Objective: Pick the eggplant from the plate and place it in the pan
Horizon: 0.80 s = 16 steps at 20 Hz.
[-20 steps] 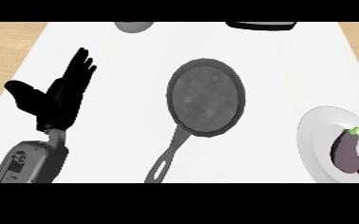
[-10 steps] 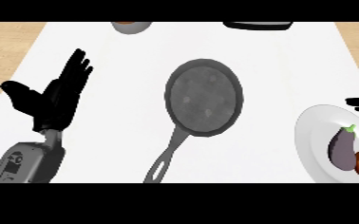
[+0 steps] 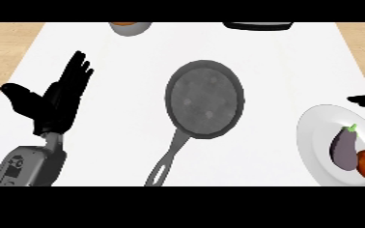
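**Mia:** What is the biggest thing here?

**Dad:** The white counter point(image 3: 285, 67). Everything sits on it. In the middle lies the pan point(image 3: 205, 99), flat, with its handle pointing down toward the robot. I think that is handy — the round part is wide open on top, so something can be dropped straight in.

**Mia:** And the plate?

**Dad:** The plate point(image 3: 314, 140) is at the right edge, well apart from the pan. Part of it is cut off by the edge of the view. The eggplant point(image 3: 344, 147) lies on it, purple, with its green stem pointing up and away from the robot. Something reddish touches it at the very edge; I cannot tell what.

**Mia:** Is the robot holding it?

**Dad:** No. The left hand point(image 3: 61, 99) is far over on the left side, fingers straight and pointing up, thumb out to the side. It holds nothing — it is just resting there, near the edge.

**Mia:** And the other hand?

**Dad:** Only a small dark tip shows at the right edge, just above the plate. That may be the right hand point(image 3: 356, 99), but I cannot tell what its fingers are doing.

**Mia:** So the job is not started?

**Dad:** I would say it is at the very start. The eggplant is on the right, so the right hand is the nearer one to take it.

**Mia:** What are those things at the top?

**Dad:** A small bowl point(image 3: 130, 27) and a dark thing point(image 3: 258, 25), both half cut off.
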### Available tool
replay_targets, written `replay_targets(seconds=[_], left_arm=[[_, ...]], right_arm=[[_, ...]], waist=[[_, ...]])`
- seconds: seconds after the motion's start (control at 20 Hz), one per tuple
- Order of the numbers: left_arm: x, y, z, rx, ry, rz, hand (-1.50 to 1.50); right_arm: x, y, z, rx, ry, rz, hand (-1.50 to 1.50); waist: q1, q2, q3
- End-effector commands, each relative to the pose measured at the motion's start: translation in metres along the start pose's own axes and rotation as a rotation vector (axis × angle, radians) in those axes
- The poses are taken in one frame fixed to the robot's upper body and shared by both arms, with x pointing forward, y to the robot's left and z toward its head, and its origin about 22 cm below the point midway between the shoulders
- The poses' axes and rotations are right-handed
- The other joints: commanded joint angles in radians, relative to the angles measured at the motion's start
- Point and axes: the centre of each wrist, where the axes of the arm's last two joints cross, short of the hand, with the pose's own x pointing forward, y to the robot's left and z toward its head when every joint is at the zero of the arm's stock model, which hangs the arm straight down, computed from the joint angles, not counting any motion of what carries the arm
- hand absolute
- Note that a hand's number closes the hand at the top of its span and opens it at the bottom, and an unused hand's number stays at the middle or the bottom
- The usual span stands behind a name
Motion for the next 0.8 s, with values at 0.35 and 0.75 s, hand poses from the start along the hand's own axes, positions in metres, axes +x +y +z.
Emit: replay_targets(seconds=[0.35, 0.75], left_arm=[[-0.006, -0.001, 0.014, -0.019, 0.001, 0.007, 0.0], [-0.001, 0.004, 0.009, 0.014, -0.004, 0.011, 0.0]], right_arm=[[0.008, -0.008, -0.021, 0.136, -0.072, -0.037, -1.5], [0.005, 0.001, -0.04, 0.147, -0.043, -0.035, -1.5]], waist=[[0.007, -0.001, -0.001], [-0.006, -0.003, -0.001]])
